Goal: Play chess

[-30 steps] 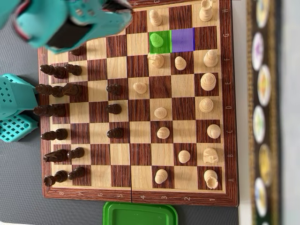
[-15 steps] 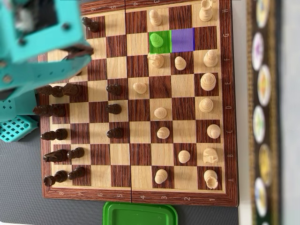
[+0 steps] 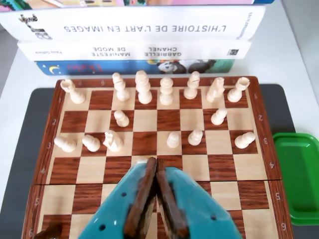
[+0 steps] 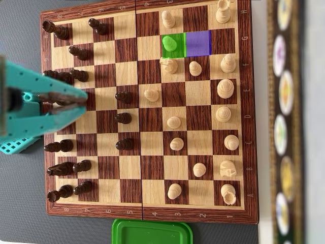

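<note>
The white pawn [image 4: 170, 43] sat on a green square near the top middle of the overhead view, beside a purple square [image 4: 198, 43], so the closed, empty gripper [image 4: 81, 96], far off at the left over the board [image 4: 147, 213], should stay closed and draw back.
</note>
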`<act>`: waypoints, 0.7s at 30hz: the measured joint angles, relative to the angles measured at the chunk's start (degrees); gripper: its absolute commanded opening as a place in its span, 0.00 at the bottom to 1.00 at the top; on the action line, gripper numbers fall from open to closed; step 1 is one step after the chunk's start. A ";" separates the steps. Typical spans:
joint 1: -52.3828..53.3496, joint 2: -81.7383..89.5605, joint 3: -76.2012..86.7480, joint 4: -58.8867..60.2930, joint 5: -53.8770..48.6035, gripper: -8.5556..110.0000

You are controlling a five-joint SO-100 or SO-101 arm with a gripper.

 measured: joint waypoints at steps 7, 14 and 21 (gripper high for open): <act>1.05 11.69 11.87 -12.13 0.00 0.07; 1.23 22.32 22.94 -23.64 0.00 0.07; 1.23 32.78 31.64 -33.93 2.20 0.07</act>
